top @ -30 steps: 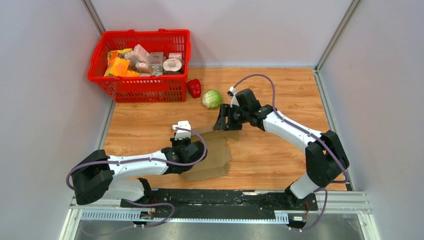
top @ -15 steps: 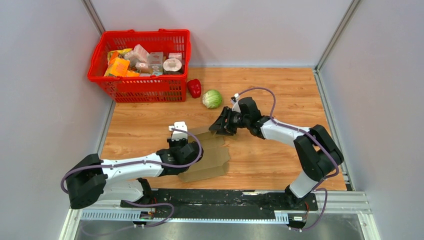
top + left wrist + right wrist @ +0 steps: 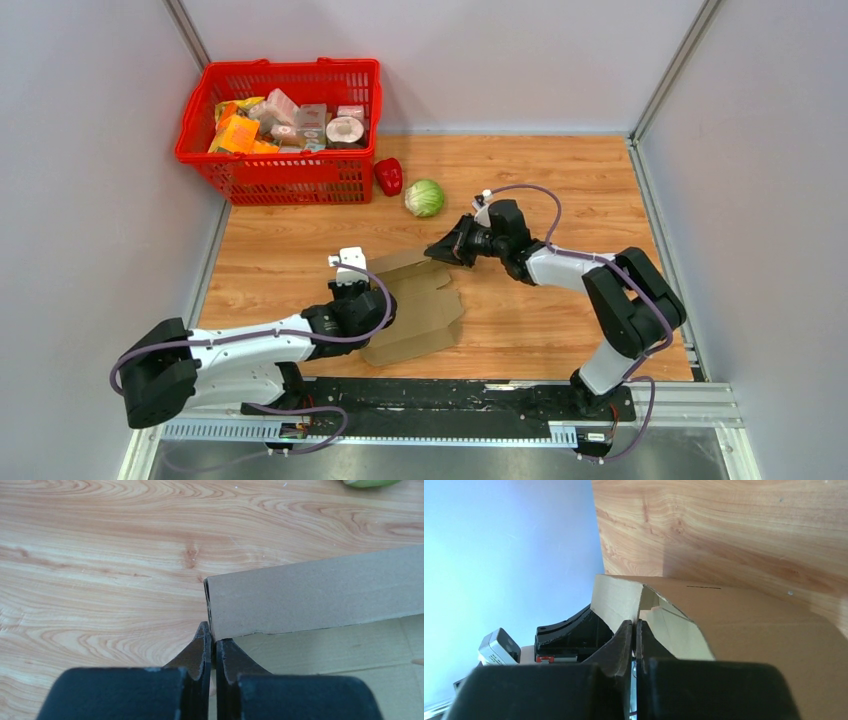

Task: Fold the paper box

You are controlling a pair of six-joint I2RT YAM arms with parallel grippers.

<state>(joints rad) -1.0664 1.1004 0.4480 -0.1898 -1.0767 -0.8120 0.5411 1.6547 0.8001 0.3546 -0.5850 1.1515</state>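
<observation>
The paper box (image 3: 418, 308) is a flattened brown cardboard piece lying on the wooden table between the two arms. My left gripper (image 3: 368, 288) is at its left edge. In the left wrist view the left gripper (image 3: 212, 639) is shut on the end of a raised strip of the paper box (image 3: 320, 592). My right gripper (image 3: 441, 252) is at the box's far corner. In the right wrist view the right gripper (image 3: 634, 625) is shut on a thin flap edge of the paper box (image 3: 754, 630), which lifts there.
A red mesh basket (image 3: 205, 148) holding several small packages stands at the back left. A red pepper (image 3: 388, 176) and a green cabbage (image 3: 425, 197) lie just right of it, close behind the right gripper. Grey walls enclose the table on three sides.
The right gripper dropped and stretched left to the box's far corner, then shut on the flap. The left gripper barely moved, still holding its edge.
</observation>
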